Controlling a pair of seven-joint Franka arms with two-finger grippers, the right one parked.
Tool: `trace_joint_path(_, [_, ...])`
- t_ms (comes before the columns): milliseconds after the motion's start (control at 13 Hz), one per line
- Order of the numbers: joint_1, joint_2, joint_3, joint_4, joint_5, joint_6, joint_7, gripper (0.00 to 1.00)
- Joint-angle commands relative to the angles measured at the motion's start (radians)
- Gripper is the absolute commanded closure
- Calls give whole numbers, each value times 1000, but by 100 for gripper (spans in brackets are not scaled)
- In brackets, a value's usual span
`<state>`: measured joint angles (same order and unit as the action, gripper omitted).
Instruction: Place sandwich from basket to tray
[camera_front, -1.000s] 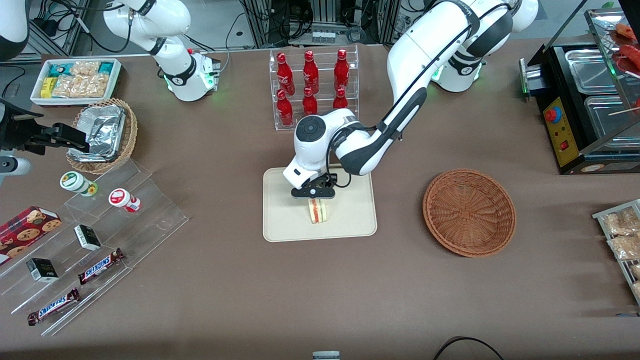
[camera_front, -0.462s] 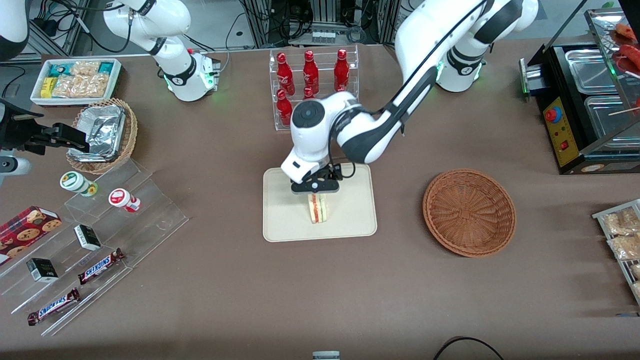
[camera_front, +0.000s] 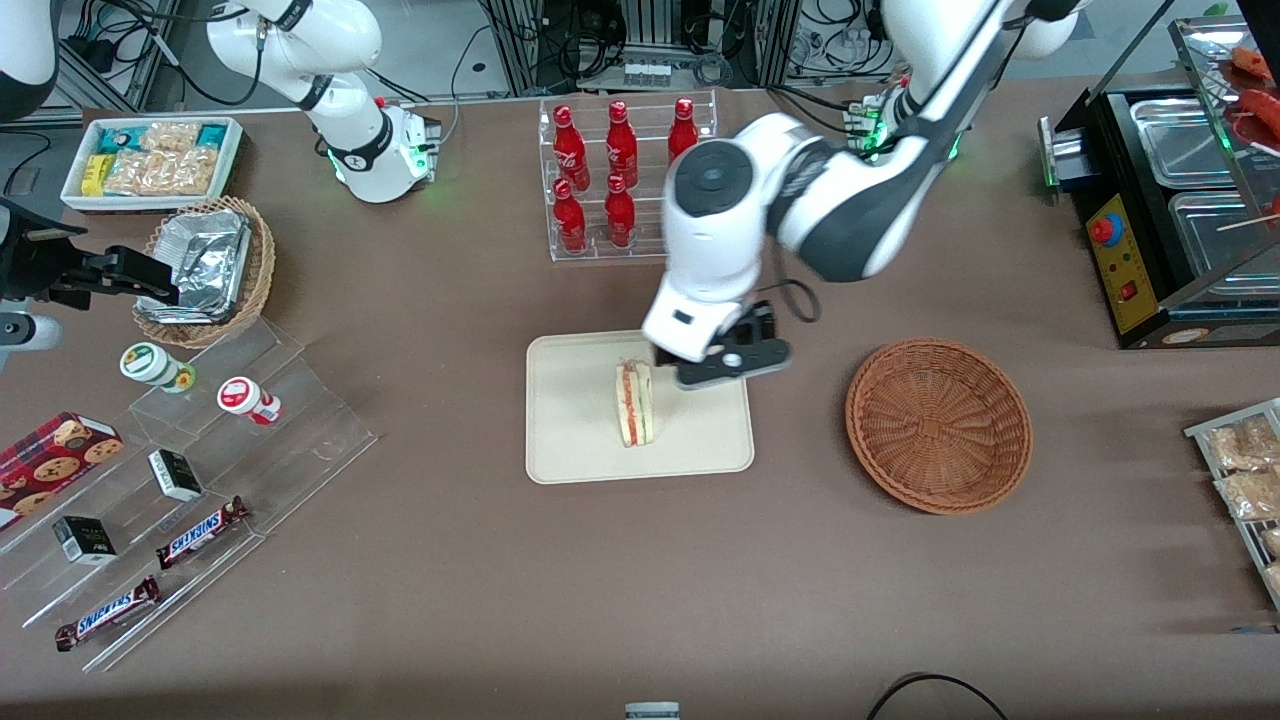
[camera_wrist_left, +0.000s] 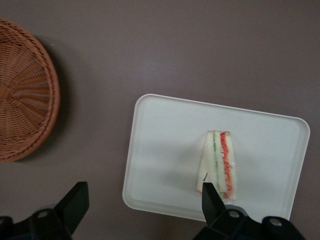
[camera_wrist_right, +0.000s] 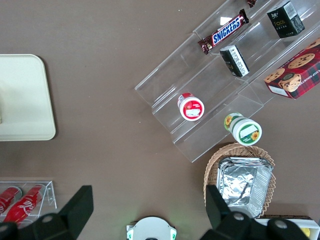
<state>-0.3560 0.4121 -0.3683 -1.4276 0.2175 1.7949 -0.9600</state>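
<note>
One sandwich (camera_front: 634, 404) stands on edge mid-tray (camera_front: 570, 450), filling strip up, delivery looks done. Gripper (camera_front: 727, 366) hangs empty above tray edge nearest basket (camera_front: 938, 425), fingers (camera_wrist_left: 212, 196) spread wide apart, clear of sandwich. Basket empty.

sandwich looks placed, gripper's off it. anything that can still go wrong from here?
1. The sandwich stands on edge on the tray, not flat; it may tip over.
2. The open gripper hangs above the tray edge nearest the basket, well above the sandwich; a low sideways pass might clip it.
</note>
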Motion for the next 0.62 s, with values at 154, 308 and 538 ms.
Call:
trace_joint_path(154, [187, -154, -4, -57, -72, -164, 291, 0])
trace_joint_path(308, [270, -238, -4, -132, -113, -157, 401, 0])
trace_joint_path(538, [408, -331, -3, -200, -180, -167, 608, 0])
